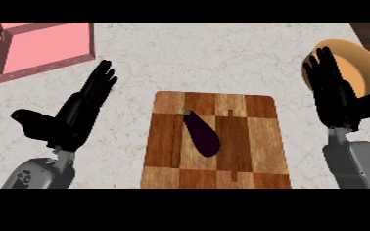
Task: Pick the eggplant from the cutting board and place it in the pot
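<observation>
Eggplant (201, 133) lies on board (215, 142), untouched; left hand (72, 112) and right hand (334, 95) both spread wide, empty; pot (345, 63) partly behind right hand

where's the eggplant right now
In the head view the eggplant lies near the middle of the wooden cutting board, stem end up and to the left. It sits between the open left hand and right hand, touched by neither.

Purple eggplant (201, 133) lying on cutting board (253, 142)
</observation>
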Action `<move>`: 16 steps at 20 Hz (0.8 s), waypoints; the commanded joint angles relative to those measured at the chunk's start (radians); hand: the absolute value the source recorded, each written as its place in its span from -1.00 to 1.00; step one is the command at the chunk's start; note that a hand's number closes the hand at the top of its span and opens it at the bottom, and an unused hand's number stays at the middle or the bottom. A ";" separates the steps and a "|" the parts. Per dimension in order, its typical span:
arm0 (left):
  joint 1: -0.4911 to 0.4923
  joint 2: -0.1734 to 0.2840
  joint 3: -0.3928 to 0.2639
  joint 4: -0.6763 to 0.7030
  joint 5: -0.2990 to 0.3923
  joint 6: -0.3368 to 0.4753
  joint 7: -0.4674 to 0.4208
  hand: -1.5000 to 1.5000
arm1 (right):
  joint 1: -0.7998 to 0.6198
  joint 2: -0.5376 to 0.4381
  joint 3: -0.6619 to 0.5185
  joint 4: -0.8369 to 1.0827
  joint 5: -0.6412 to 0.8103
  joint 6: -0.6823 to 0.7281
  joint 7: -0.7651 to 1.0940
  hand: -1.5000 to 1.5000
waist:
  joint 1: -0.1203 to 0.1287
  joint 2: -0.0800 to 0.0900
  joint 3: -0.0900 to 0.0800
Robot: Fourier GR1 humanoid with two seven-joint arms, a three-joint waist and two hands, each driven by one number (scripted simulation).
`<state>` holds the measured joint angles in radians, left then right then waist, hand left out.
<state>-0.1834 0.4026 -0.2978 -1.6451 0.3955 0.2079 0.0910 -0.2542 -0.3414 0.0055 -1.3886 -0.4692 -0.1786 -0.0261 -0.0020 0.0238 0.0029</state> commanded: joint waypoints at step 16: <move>-0.139 -0.029 0.089 0.052 -0.063 0.088 -0.074 0.00 | -0.550 -0.185 0.392 0.067 0.204 0.959 -0.372 -1.00 | 0.128 0.018 0.002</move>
<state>-0.3143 0.3812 -0.2188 -1.6146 0.3507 0.2719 0.0278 -0.7312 -0.4926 0.3658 -1.3587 -0.3183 0.6112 -0.2442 0.1536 0.0448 0.0032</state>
